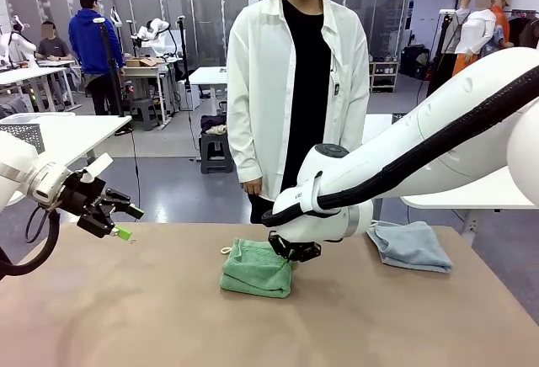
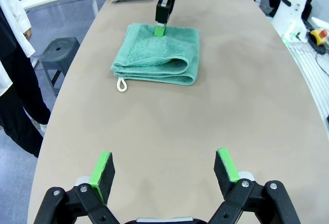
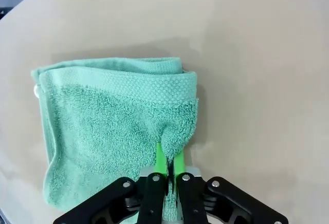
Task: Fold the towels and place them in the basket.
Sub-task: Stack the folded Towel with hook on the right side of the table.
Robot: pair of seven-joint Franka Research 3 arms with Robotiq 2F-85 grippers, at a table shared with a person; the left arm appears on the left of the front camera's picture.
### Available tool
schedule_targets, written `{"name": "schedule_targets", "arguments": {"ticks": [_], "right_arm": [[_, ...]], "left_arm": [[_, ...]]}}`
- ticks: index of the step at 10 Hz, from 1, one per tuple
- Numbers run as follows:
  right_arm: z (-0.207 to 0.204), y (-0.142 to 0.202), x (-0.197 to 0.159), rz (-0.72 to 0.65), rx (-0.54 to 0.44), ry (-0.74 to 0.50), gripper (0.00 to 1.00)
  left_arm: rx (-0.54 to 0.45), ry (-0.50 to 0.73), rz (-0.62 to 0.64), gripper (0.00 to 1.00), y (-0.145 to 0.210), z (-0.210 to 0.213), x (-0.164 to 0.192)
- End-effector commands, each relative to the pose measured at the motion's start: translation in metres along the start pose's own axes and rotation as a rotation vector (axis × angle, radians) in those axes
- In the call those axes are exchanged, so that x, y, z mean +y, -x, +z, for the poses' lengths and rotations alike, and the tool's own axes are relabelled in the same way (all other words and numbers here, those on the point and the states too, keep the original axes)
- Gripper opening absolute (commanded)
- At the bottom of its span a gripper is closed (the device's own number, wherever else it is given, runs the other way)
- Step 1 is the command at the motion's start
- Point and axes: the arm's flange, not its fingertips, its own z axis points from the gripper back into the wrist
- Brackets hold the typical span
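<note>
1. A person [image 1: 296, 89] stands at the table's [image 1: 152, 316] far edge; the blue-grey towel [image 1: 410, 246] lies at far right.
2. My right arm hides part of the blue-grey towel.
3. My right gripper [image 3: 168, 166] pinches the folded mint green towel [image 3: 110, 126] mid-table; my left gripper [image 2: 163, 166] hangs spread, holding nothing.

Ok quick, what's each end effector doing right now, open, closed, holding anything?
Left end effector: open, holding nothing, above the table.
Right end effector: closed, pinching the edge of the folded green towel.
</note>
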Motion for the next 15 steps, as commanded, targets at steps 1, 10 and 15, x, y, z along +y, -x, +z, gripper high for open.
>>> {"name": "schedule_targets", "arguments": {"ticks": [1,10,15], "right_arm": [[0.045,-0.011,-0.010,0.097,0.015,0.038,0.00],[0.213,-0.098,-0.092,0.196,-0.157,0.241,0.00],[0.206,-0.140,-0.106,0.243,-0.142,0.263,0.00]], "left_arm": [[0.001,-0.002,-0.002,0.98,0.000,0.000,0.000],[0.001,-0.002,-0.002,0.98,0.000,0.000,0.000],[0.001,-0.002,-0.002,0.98,0.000,0.000,0.000]]}}
